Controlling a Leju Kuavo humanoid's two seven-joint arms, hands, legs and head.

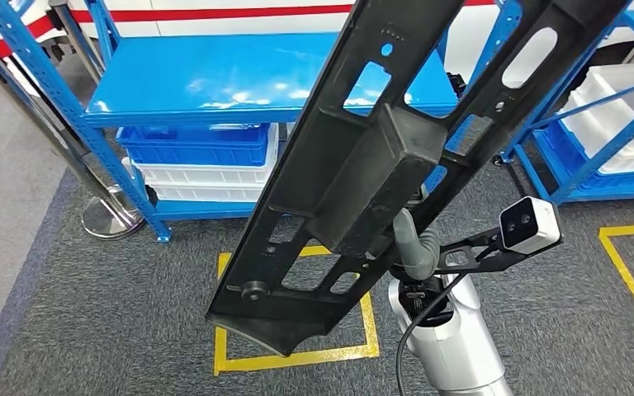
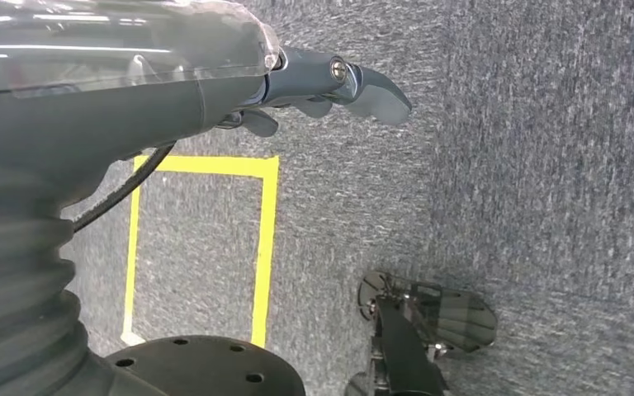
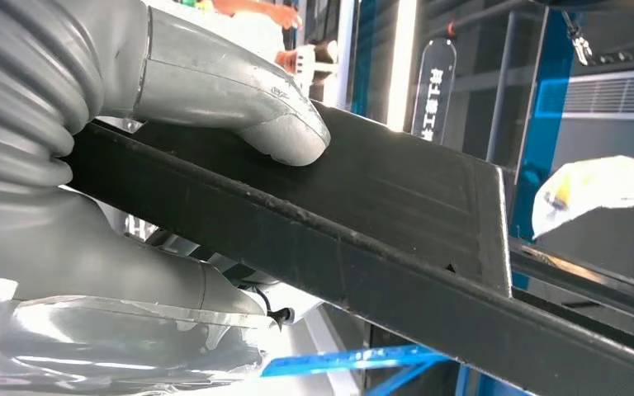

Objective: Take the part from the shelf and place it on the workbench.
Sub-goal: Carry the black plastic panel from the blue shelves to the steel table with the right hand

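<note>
Head view shows the long black part carried in the air, clear of the blue shelf behind it, over grey carpet with a yellow floor square. Its long axis runs on a steep slant, from the low end near the square up and away to the right, out past the picture's top. The right hand grasps it near the middle from underneath, beside the boxy block on the part. In the right wrist view the thumb presses flat on the part's dark face, so the hold looks firm. The left hand hangs at the robot's side over the carpet, fingers loosely bent, holding nothing. No workbench is visible, so the setting-down likely waits on a turn or walk.
</note>
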